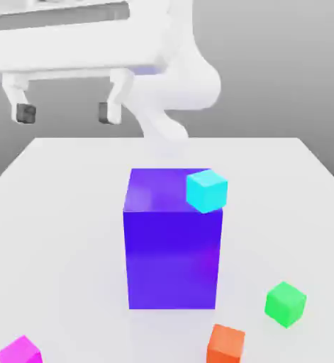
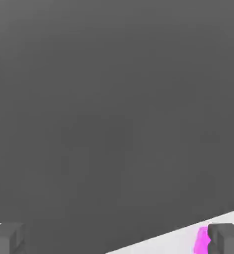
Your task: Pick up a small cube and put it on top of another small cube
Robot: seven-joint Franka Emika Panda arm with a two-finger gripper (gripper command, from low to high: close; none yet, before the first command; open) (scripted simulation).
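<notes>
The small magenta-pink cube (image 1: 19,350) lies on the white table at the near corner on the exterior view's left; in the hand view a sliver of the magenta-pink cube (image 2: 202,240) shows beside one fingertip. My gripper (image 1: 67,112) hangs high above the table's near side toward the exterior view's left, open, with nothing between its fingers. It is far from every cube. A cyan small cube (image 1: 206,190) sits at the top right corner of the big blue-purple block (image 1: 172,241).
A green small cube (image 1: 285,303) and an orange small cube (image 1: 225,344) lie on the white table (image 1: 63,213) near the front, on the exterior view's right. The tall blue-purple block stands in the middle of the table.
</notes>
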